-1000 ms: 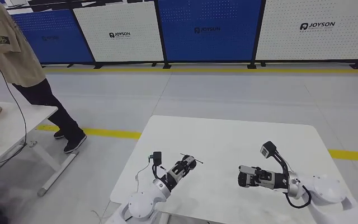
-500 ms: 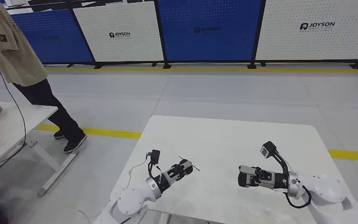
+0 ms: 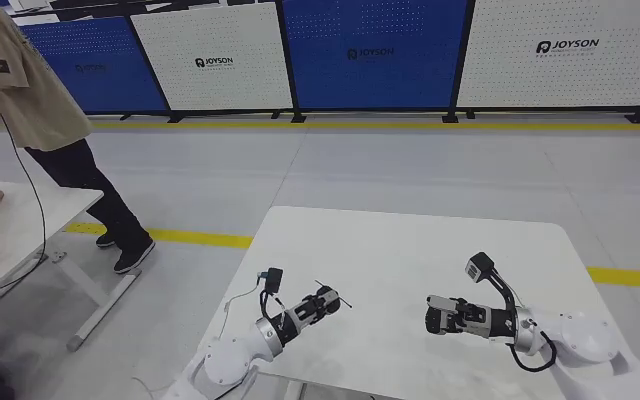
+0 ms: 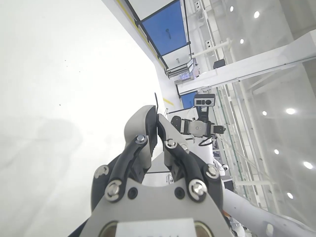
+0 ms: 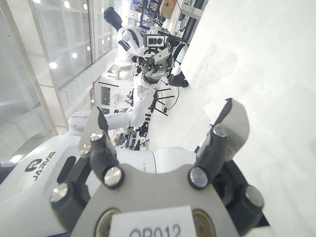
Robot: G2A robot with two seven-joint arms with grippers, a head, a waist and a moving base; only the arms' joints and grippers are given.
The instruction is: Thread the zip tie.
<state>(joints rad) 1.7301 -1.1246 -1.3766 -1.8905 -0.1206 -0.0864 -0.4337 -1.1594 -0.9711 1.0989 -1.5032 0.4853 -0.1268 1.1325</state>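
The left gripper [image 3: 328,297] has slid back toward the robot's edge of the flat white surface [image 3: 420,240]. The thin black plastic zip tie [image 4: 156,101] came along with it. The right gripper [image 3: 432,318] has stayed put. The left jaws are pressed together on the zip tie, and a short bit of it sticks out past their tips. The right jaws are wide apart. The two grippers point toward each other, well apart, both over the near side of the surface.
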